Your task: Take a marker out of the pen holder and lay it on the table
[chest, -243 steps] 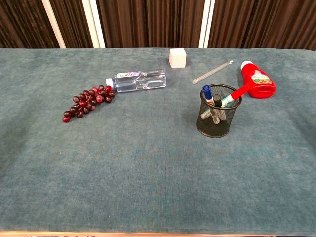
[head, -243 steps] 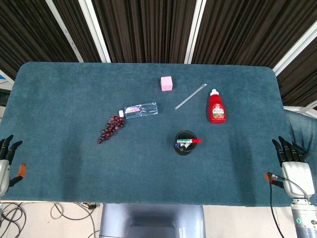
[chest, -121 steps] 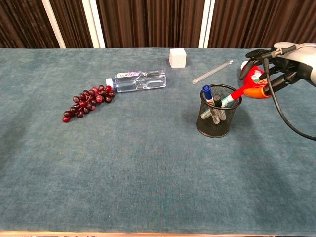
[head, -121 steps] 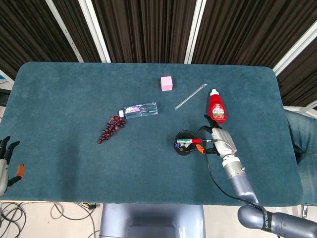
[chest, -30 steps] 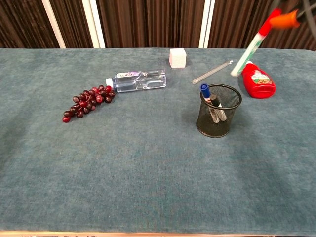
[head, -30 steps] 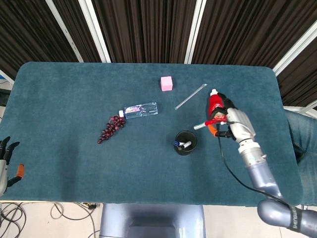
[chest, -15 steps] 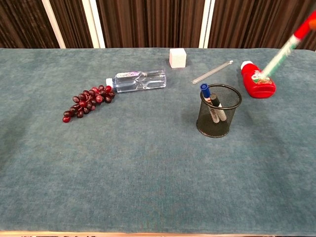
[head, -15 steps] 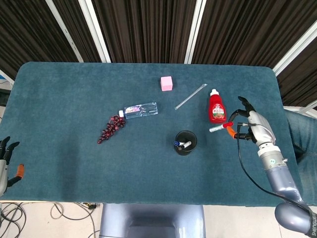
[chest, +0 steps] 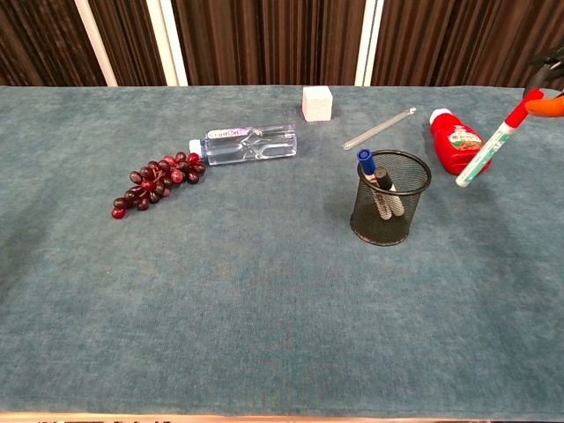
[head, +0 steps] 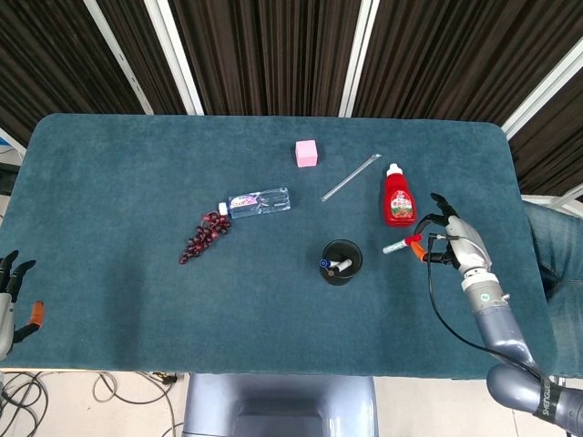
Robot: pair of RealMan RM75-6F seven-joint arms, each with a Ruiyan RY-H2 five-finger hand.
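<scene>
Your right hand (head: 453, 241) pinches the marker (head: 402, 244) by its red cap at mid-right, barrel slanting down-left toward bare tabletop (head: 401, 309) beside the pen holder (head: 342, 262).

The chest view's right edge cuts off my right hand (chest: 548, 86) holding the marker (chest: 486, 151), my left hand (head: 9, 296) is clipped at the head view's left edge, and the pen holder (chest: 390, 210) hides its markers' lower ends.

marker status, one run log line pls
marker: out of pen holder | held by right robot hand | above table, not yet laid
</scene>
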